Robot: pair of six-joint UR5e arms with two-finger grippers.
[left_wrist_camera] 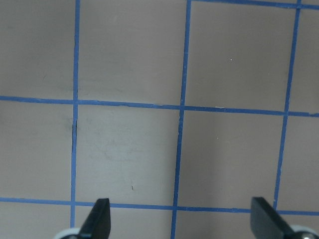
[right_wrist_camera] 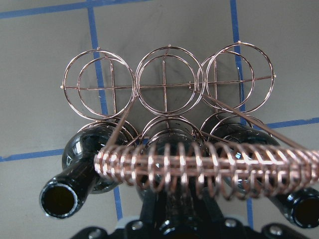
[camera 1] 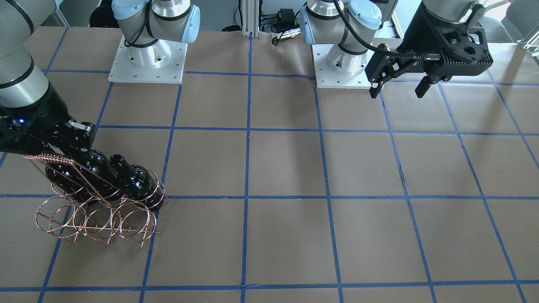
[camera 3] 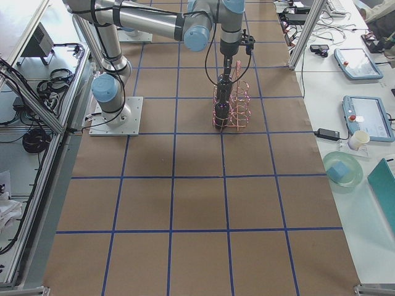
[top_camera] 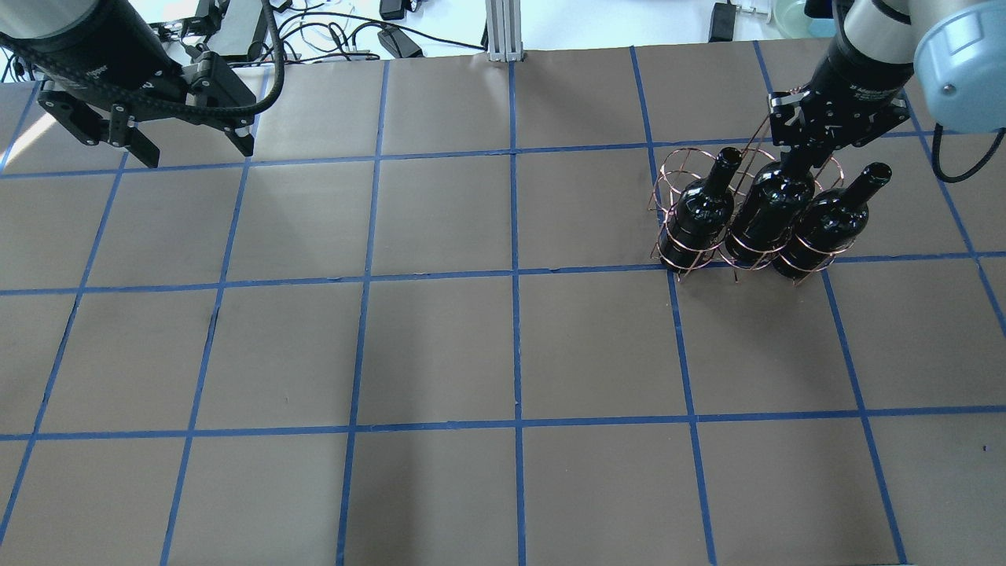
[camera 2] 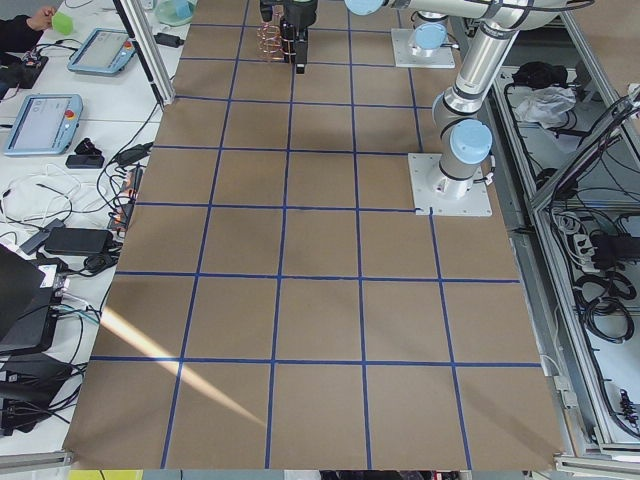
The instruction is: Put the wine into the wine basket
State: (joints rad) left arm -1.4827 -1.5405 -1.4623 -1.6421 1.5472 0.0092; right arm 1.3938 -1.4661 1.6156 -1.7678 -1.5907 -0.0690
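The copper wire wine basket (top_camera: 674, 167) stands at the table's far right, and also shows in the front view (camera 1: 50, 159) and the right wrist view (right_wrist_camera: 199, 167). Three black wine bottles stand upright in its row nearer the robot: one on the left (top_camera: 695, 216), the middle one (top_camera: 766, 212) and one on the right (top_camera: 825, 224). My right gripper (top_camera: 794, 161) is shut around the middle bottle's neck, which it hides. The row of rings farther from the robot (right_wrist_camera: 164, 82) holds nothing. My left gripper (top_camera: 192, 149) hangs open and empty above the far left of the table.
The brown table (top_camera: 440, 346) with blue tape lines carries nothing else. The basket's coiled handle bar (camera 1: 50, 159) lies right against my right gripper. The arm bases (camera 1: 147, 63) stand at the robot's edge. Cables and tablets (camera 2: 45, 115) lie beyond the table edge.
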